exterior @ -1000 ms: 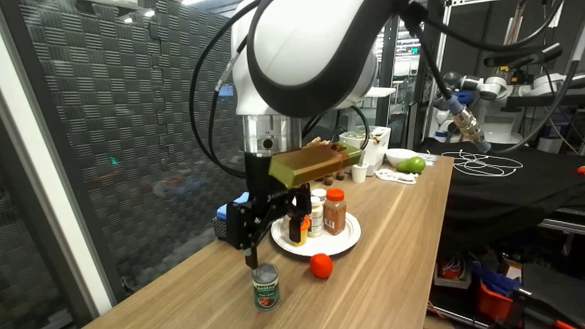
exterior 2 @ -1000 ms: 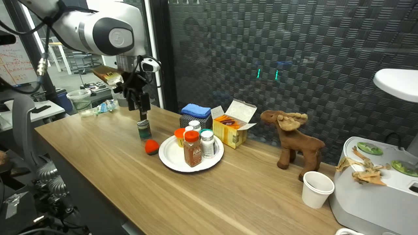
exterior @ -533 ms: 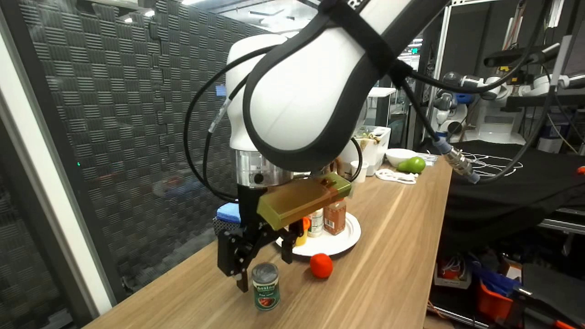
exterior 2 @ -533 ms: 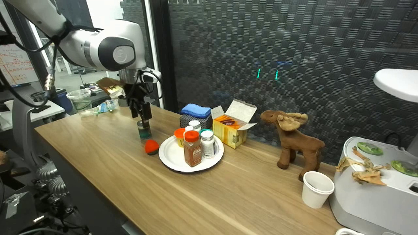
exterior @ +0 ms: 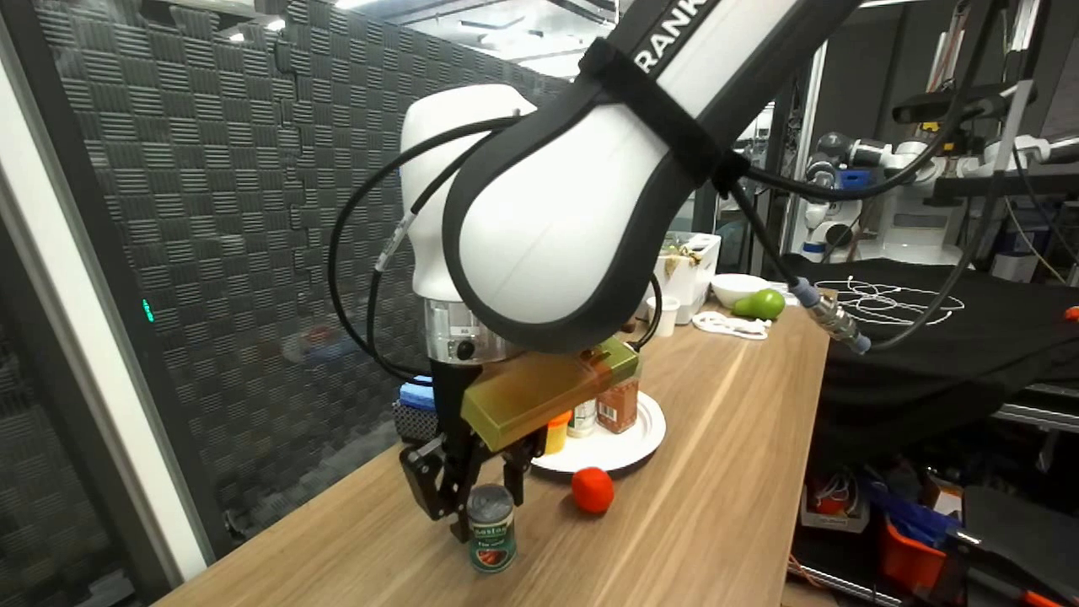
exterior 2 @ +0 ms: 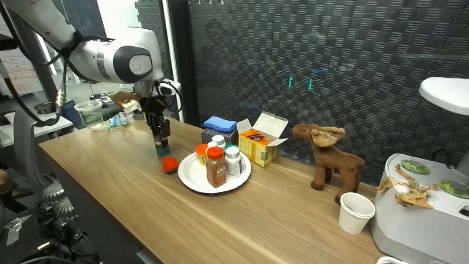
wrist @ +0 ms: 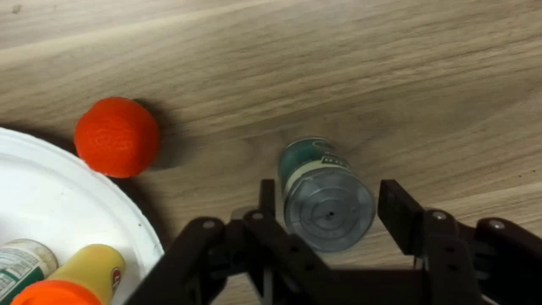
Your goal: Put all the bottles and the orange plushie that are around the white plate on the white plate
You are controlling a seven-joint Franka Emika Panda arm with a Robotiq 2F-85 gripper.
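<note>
White plate [exterior 2: 190, 174]: one, on the table [exterior 2: 293, 227]; landmark for every entry. Stock on it: reddish-brown spice jar [exterior 2: 216, 172], red cap; white bottle [exterior 2: 233, 165], pale cap; second white-capped bottle [exterior 2: 218, 140], mostly hidden behind them.

Green-labelled can [exterior: 491, 535]: one, upright, off the plate and clear of its rim. I count it among the bottles to be moved.

Orange-red ball [wrist: 116, 137]: one, just beside the plate's rim, nearer to it than the can; whether touching, cannot tell. My likeliest match for the orange plushie.

My gripper [wrist: 327, 199]: one, fingers parted, one to either side of the can, a narrow gap seeming to show at each in the wrist view. No grip to be seen.

Step in hand, by my judgement: grasping the can. Next move: bring both fingers evenly onto its wall, lift straight, carry to the plate's bare part facing the ball. Ball to follow.
</note>
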